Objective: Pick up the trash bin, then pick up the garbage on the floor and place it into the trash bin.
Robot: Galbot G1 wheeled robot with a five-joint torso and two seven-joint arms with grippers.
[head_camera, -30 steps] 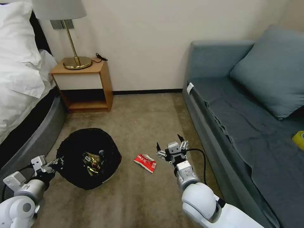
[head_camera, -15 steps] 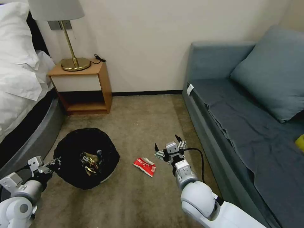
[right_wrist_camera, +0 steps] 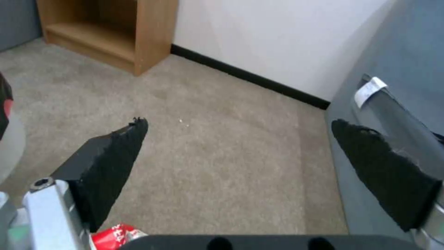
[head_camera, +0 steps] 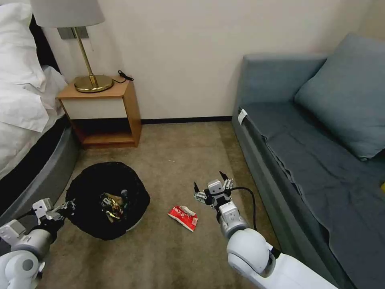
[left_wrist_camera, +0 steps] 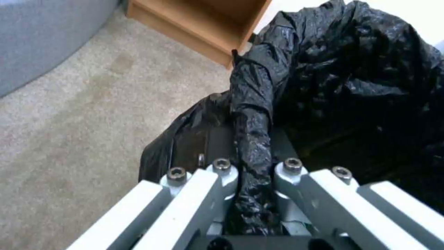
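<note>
The trash bin (head_camera: 105,188), lined with a crinkled black bag, sits on the carpet at lower left with several pieces of garbage (head_camera: 113,204) inside. My left gripper (head_camera: 67,208) is shut on the bin's left rim; in the left wrist view the black bag (left_wrist_camera: 347,86) is pinched in the left gripper (left_wrist_camera: 253,166). A red-and-white packet (head_camera: 183,216) lies on the carpet to the right of the bin. My right gripper (head_camera: 209,185) hovers open and empty just right of and beyond the packet. In the right wrist view the right gripper (right_wrist_camera: 239,121) is spread wide, the packet (right_wrist_camera: 116,236) at the edge beneath it.
A wooden nightstand (head_camera: 102,112) with a brass lamp (head_camera: 86,60) stands against the back wall. The bed (head_camera: 28,120) borders the left side and a grey-blue sofa (head_camera: 313,152) runs along the right. Open carpet (head_camera: 180,160) lies between them.
The whole head view has shifted a little, so the camera moved. Both grippers keep their places: the left still holds the bin rim, the right stays open by the packet.
</note>
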